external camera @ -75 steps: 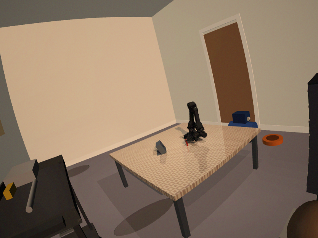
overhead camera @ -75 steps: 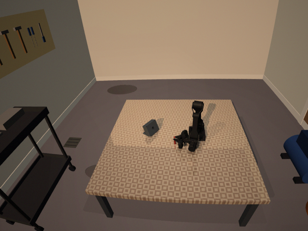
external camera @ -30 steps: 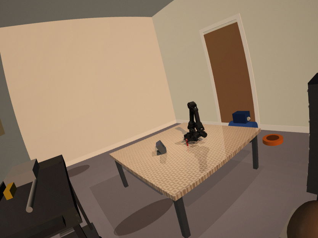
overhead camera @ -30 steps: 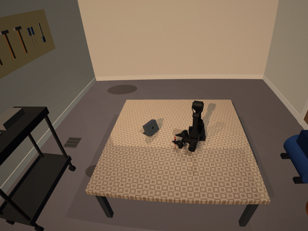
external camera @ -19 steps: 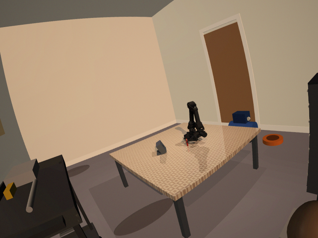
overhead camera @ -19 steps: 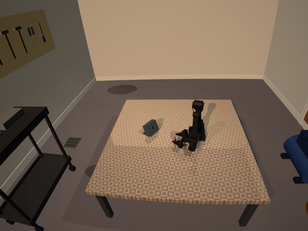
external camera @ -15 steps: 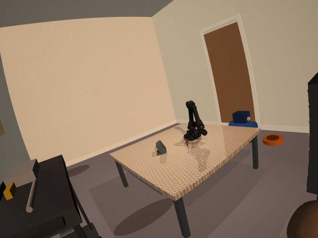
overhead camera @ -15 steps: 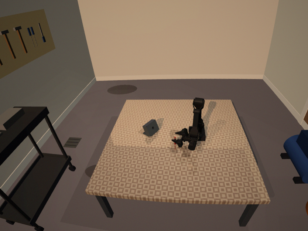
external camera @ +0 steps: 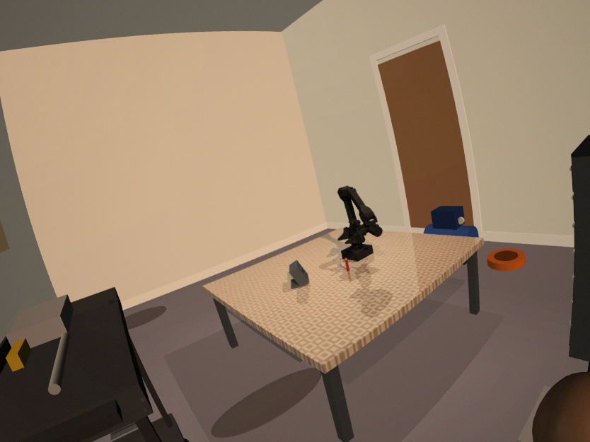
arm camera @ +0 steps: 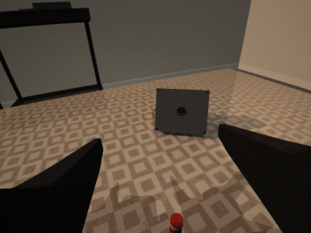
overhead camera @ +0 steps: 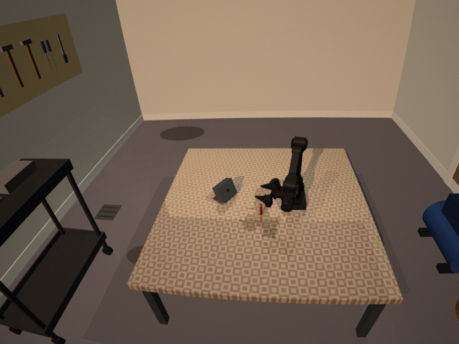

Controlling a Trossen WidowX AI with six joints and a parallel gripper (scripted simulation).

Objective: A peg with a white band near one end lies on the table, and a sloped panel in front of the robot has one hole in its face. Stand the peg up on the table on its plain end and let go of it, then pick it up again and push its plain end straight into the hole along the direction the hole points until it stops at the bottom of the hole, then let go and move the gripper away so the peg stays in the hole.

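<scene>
In my top view, the black six-joint arm (overhead camera: pixel 295 167) (external camera: pixel 363 208) stands on the wooden-toned, square-patterned table (overhead camera: pixel 268 278) (external camera: pixel 320 333) (arm camera: pixel 123 151), its gripper directed towards nine o'clock. The black, tapered fingers (overhead camera: pixel 264 198) (external camera: pixel 346 237) are spread wide, with nothing between them, and I see their tips well apart at the left and right of the wrist view. The slim red cylindrical peg (overhead camera: pixel 261 209) (external camera: pixel 346 264) (arm camera: pixel 176 220) stands upright on the table, apart from the fingers, its white-banded end uppermost. In the wrist view its red top shows near six o'clock, the lower part cut off by the frame edge. The dark grey, square-faced sloped panel (overhead camera: pixel 220 192) (external camera: pixel 299 274) (arm camera: pixel 167 110) lies towards ten o'clock from the peg in the top view; its single round hole (overhead camera: pixel 228 190) (arm camera: pixel 181 111) is unfilled. I note a black metal cart (overhead camera: pixel 83 200) (external camera: pixel 98 314) (arm camera: pixel 93 54) towards ten o'clock in the wrist view, beyond the table.
</scene>
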